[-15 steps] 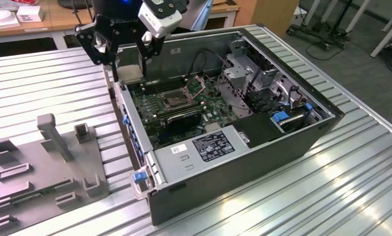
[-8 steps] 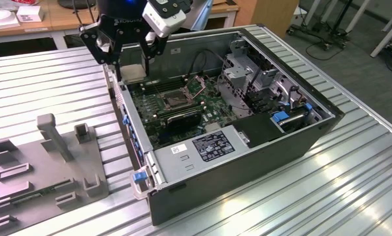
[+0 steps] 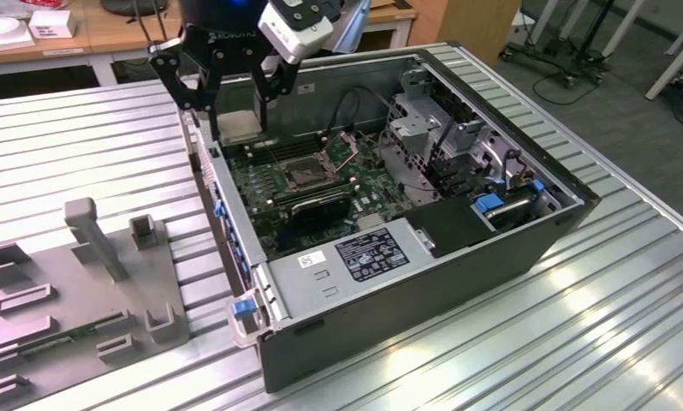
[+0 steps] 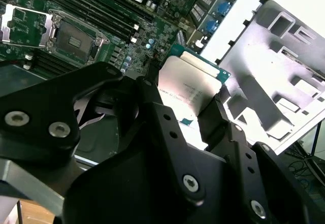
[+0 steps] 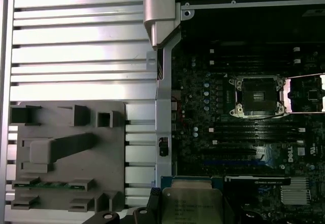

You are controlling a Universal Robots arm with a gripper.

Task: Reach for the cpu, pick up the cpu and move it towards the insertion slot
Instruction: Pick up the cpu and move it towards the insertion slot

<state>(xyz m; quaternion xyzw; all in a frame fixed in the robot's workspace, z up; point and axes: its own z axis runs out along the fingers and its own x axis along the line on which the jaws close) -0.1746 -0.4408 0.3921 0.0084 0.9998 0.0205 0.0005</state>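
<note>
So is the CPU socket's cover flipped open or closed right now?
Open. In the first wrist view the insertion slot shows its dark centre, with the metal cover swung out beside it. The gripper holds the cpu.

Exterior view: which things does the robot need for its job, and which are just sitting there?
For the job:
gripper, shut on the cpu
slot, lid open

Just there:
grey fixture plate on the table
memory slots
open computer case

Grey fixture plate (image 3: 79,291) beside the open computer case (image 3: 433,282).
</note>
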